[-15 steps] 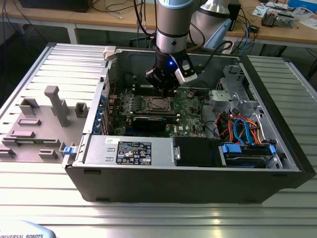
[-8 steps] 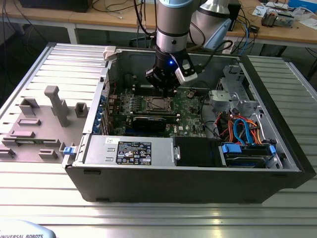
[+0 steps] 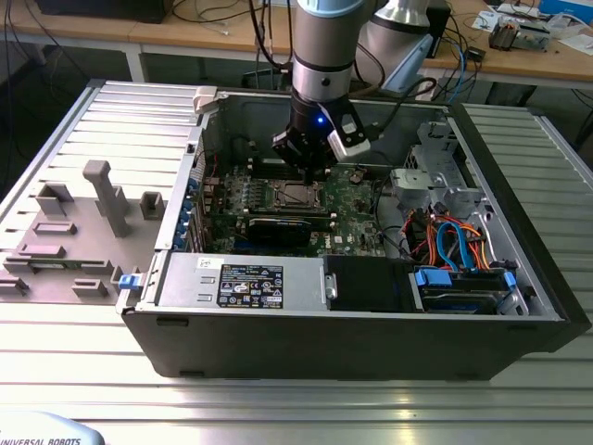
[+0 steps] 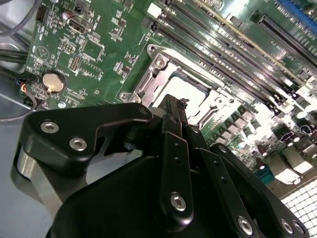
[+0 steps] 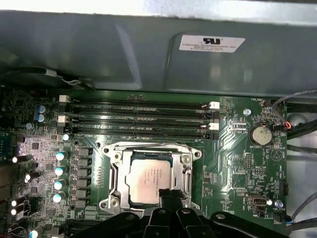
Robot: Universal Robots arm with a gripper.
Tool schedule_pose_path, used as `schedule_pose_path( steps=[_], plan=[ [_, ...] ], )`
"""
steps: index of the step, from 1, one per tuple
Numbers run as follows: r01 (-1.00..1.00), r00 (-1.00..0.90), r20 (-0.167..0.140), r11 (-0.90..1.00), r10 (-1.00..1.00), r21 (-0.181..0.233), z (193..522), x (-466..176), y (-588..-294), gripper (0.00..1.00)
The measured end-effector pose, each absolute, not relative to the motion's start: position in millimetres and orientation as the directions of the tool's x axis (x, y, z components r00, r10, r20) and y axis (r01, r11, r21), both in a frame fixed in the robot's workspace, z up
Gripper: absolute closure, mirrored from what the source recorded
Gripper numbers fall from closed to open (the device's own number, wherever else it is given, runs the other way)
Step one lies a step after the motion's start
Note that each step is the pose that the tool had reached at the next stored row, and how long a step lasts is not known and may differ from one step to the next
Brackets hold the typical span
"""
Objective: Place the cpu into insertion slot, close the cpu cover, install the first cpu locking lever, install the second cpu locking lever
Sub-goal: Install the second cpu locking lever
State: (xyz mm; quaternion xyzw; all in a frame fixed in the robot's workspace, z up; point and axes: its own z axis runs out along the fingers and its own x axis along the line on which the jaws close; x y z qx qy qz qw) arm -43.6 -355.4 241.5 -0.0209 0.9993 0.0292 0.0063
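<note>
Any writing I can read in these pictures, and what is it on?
White sticker on the case wall: print too blurred to read.
Black label on the silver box: too small to read.
Cpu top: faint print, unreadable.
Green board: white markings, too small to read.

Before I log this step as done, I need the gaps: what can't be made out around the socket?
- The near edge of the cpu cover in the first wrist view: the gripper stands in front of it.
- The locking levers' state: too thin to tell in both wrist views.
- The cpu in the exterior view: too small, and the gripper hangs just above it.
</note>
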Motion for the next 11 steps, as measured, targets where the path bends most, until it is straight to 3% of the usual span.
schedule_pose_path(
  steps=[11],
  plan=[
    [-0.042,-0.999,-0.014,0.997,-0.041,0.058,241.5,-43.6,-363.1,0.89]
  ],
)
